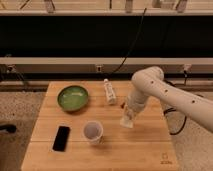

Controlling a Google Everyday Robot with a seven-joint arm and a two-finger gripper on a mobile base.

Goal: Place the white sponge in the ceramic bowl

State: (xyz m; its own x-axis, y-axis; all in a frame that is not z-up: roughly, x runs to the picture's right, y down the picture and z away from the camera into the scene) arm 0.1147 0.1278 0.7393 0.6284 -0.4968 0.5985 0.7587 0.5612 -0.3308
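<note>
The green ceramic bowl (pixel 73 97) sits at the back left of the wooden table (pixel 145 150). My gripper (pixel 128 120) points down over the middle of the table, right of the bowl and just right of the translucent cup (pixel 93 132). A small pale squarish pad, the white sponge (pixel 127 122), shows at its tip, held well above the table. The gripper is well apart from the bowl.
A white bottle with a label (pixel 109 92) lies behind the gripper, near the arm. A black phone (pixel 61 138) lies at the front left. A small reddish-brown thing (pixel 122 104) peeks out beside the arm. Cables hang at the table's right edge.
</note>
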